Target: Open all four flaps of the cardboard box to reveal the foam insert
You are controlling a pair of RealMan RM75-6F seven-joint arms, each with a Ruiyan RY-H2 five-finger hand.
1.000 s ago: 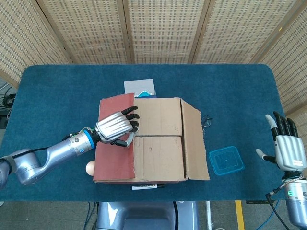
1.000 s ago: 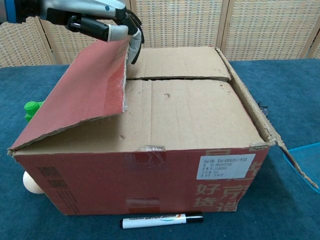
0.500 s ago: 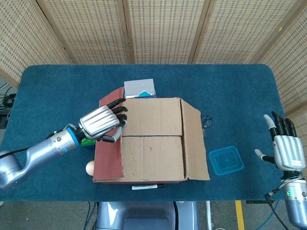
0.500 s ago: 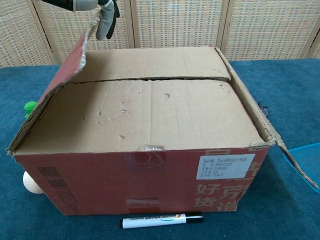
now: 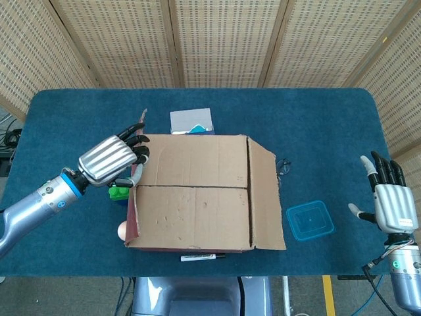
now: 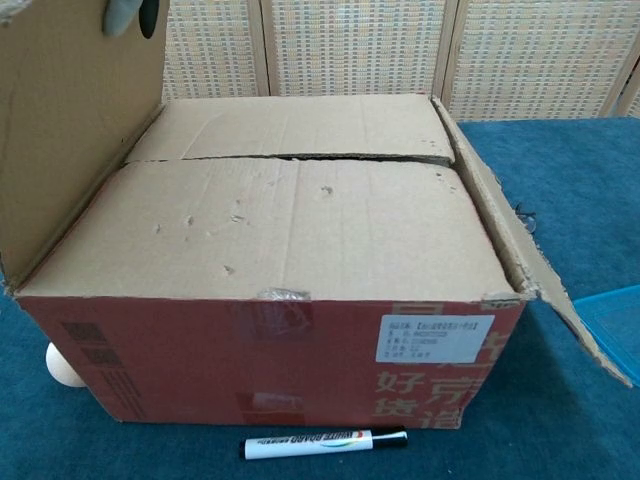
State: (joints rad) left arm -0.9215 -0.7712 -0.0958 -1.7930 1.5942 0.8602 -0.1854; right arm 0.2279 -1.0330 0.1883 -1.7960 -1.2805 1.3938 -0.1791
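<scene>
Left hand [image 5: 112, 160], clamped on the brown cardboard box's [image 6: 290, 240] left flap [image 6: 75, 130], has swung it upright; two inner flaps remain closed.

I work in what looks like a lab or test room, not a home. My table [image 5: 316, 112] is covered in plain blue felt, and woven perforated screens [image 5: 217, 39] fence it off from 9 to 3 o'clock. At 9 o'clock, past the table's edge, loose cables [image 5: 10, 141] lie on a bare floor. At 5 o'clock yellow tape [image 5: 327, 289] marks that floor.
</scene>
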